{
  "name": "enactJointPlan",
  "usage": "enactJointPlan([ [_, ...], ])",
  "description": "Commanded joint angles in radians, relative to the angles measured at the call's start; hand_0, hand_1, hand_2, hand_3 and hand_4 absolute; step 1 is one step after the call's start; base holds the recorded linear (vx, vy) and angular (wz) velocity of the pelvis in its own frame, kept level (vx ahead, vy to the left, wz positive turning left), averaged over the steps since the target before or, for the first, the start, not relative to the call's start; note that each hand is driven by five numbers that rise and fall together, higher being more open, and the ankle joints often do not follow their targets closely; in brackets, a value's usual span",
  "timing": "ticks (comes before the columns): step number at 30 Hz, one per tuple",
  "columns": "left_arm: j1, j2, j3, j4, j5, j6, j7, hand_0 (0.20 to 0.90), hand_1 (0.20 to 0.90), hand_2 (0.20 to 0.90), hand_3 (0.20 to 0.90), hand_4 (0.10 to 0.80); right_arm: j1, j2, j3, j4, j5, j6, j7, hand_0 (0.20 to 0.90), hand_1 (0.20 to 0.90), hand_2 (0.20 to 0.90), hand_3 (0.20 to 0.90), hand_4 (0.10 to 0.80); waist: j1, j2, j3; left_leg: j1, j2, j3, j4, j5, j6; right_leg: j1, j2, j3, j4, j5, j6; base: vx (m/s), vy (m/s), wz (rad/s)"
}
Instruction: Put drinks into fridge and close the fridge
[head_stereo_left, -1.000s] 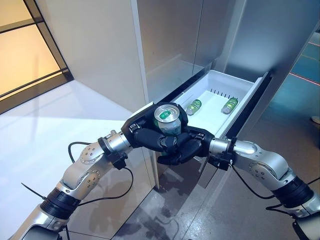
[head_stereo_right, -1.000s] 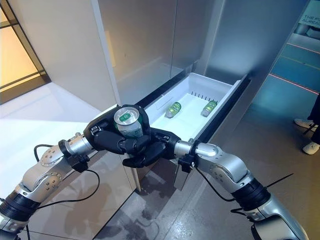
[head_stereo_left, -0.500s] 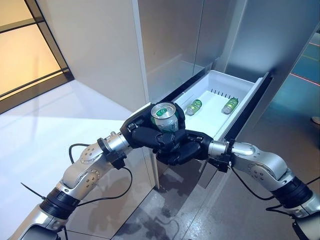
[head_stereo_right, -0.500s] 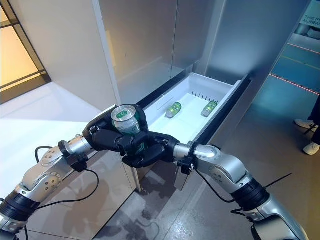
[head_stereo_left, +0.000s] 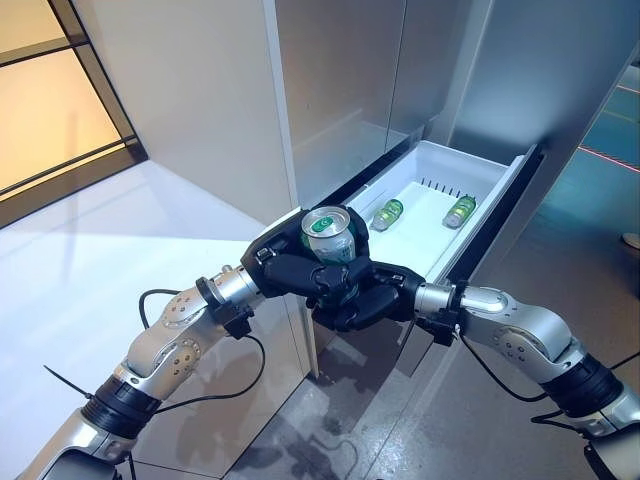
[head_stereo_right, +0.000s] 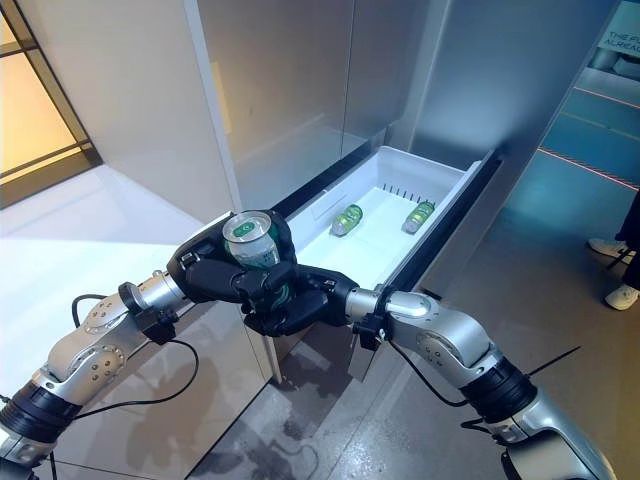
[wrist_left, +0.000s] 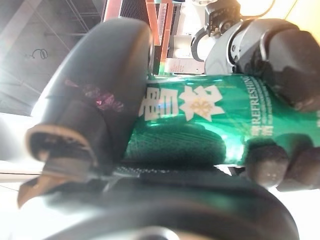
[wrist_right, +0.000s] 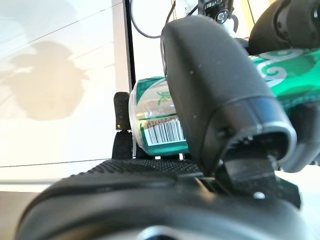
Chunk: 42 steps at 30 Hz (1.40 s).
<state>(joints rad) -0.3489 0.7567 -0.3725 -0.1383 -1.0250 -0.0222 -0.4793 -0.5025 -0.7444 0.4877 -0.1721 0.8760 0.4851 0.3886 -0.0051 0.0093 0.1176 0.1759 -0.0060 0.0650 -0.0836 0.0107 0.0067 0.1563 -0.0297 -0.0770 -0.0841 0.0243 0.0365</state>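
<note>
A green can (head_stereo_left: 328, 232) stands upright between my two hands, in front of and to the left of the open white fridge drawer (head_stereo_left: 478, 162). My left hand (head_stereo_left: 288, 272) is curled round the can's side; its thumb (wrist_left: 100, 90) lies across the can (wrist_left: 210, 117). My right hand (head_stereo_left: 378, 295) grips the can's lower part from the other side, with its thumb (wrist_right: 215, 85) over the can (wrist_right: 155, 122). Small bottles with green labels lie on their sides in the drawer.
The drawer sticks out from the steel fridge front (head_stereo_left: 340, 70), with its dark front panel (head_stereo_left: 500, 225) along the right side. A pale wall panel (head_stereo_left: 190, 110) stands to the left. A person's shoes (head_stereo_right: 622, 293) stand on the floor at the far right.
The can has shifted slightly left and up. My right hand has come closer and closed on the can's lower part.
</note>
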Motion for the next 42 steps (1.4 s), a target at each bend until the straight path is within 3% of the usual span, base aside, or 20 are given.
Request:
enactJointPlan([
  [1,-0.200,-0.028,-0.010,-0.020,-0.001,-0.098,-0.039,0.538,0.538,0.538,0.477,0.377,-0.166,0.032,-0.048,0.028,0.091,-0.100,-0.065,0.300,0.300,0.300,0.200,0.100,-0.007,-0.018,-0.077,-0.005,-0.047,-0.056,0.040,-0.064,0.009,-0.009,0.023,-0.029,0.089,-0.085,0.024,0.000,0.000,0.00],
  [2,-0.202,-0.022,-0.011,-0.019,0.011,-0.110,-0.022,0.900,0.900,0.900,0.900,0.800,-0.168,0.029,-0.051,0.029,0.090,-0.102,-0.069,0.300,0.300,0.300,0.200,0.100,-0.007,-0.018,-0.077,-0.005,-0.047,-0.056,0.041,-0.065,0.010,-0.009,0.023,-0.029,0.089,-0.085,0.024,0.000,0.000,0.00],
  [7,-0.199,-0.014,0.004,-0.023,0.013,-0.157,-0.001,0.900,0.900,0.900,0.900,0.800,-0.170,0.024,-0.060,0.037,0.084,-0.110,-0.086,0.300,0.300,0.300,0.200,0.100,-0.005,-0.019,-0.078,-0.005,-0.047,-0.057,0.039,-0.064,0.009,-0.008,0.023,-0.029,0.088,-0.086,0.023,0.000,0.000,0.00],
  [13,-0.193,-0.017,0.072,-0.034,0.039,-0.320,0.158,0.900,0.900,0.900,0.900,0.800,-0.170,0.020,-0.105,0.067,0.061,-0.136,-0.133,0.300,0.300,0.300,0.200,0.100,0.001,-0.025,-0.080,-0.005,-0.046,-0.063,0.034,-0.062,0.009,-0.007,0.024,-0.032,0.089,-0.090,0.021,0.000,0.000,0.00],
  [18,-0.176,-0.015,0.139,-0.040,0.234,-0.435,0.317,0.900,0.900,0.900,0.900,0.800,-0.172,0.028,-0.162,0.099,0.064,-0.149,-0.194,0.300,0.300,0.300,0.200,0.100,0.010,-0.030,-0.081,-0.006,-0.046,-0.073,0.031,-0.061,0.008,-0.007,0.023,-0.038,0.091,-0.094,0.019,0.000,0.000,0.00],
  [23,-0.180,0.003,0.166,-0.026,0.332,-0.461,0.402,0.900,0.900,0.900,0.900,0.800,-0.193,0.031,-0.212,0.167,-0.001,-0.208,-0.273,0.300,0.300,0.300,0.200,0.100,0.019,-0.034,-0.080,-0.007,-0.047,-0.081,0.032,-0.063,0.007,-0.006,0.023,-0.045,0.092,-0.097,0.018,0.017,0.006,0.06],
  [31,-0.142,-0.037,0.176,0.001,0.243,-0.305,0.361,0.900,0.900,0.900,0.900,0.800,-0.240,0.030,-0.261,0.264,-0.024,-0.288,-0.371,0.300,0.300,0.300,0.200,0.100,0.036,-0.033,-0.071,-0.009,-0.047,-0.089,0.040,-0.068,0.006,-0.002,0.022,-0.057,0.096,-0.103,0.017,0.013,0.008,0.04],
  [42,0.049,-0.236,0.034,0.058,-0.017,0.065,0.034,0.900,0.900,0.900,0.900,0.800,-0.422,-0.034,-0.234,0.523,-0.063,-0.353,-0.494,0.300,0.300,0.300,0.200,0.100,0.085,-0.031,-0.055,-0.014,-0.052,-0.111,0.063,-0.076,-0.001,0.010,0.012,-0.097,0.102,-0.108,0.015,0.035,0.021,0.09],
])
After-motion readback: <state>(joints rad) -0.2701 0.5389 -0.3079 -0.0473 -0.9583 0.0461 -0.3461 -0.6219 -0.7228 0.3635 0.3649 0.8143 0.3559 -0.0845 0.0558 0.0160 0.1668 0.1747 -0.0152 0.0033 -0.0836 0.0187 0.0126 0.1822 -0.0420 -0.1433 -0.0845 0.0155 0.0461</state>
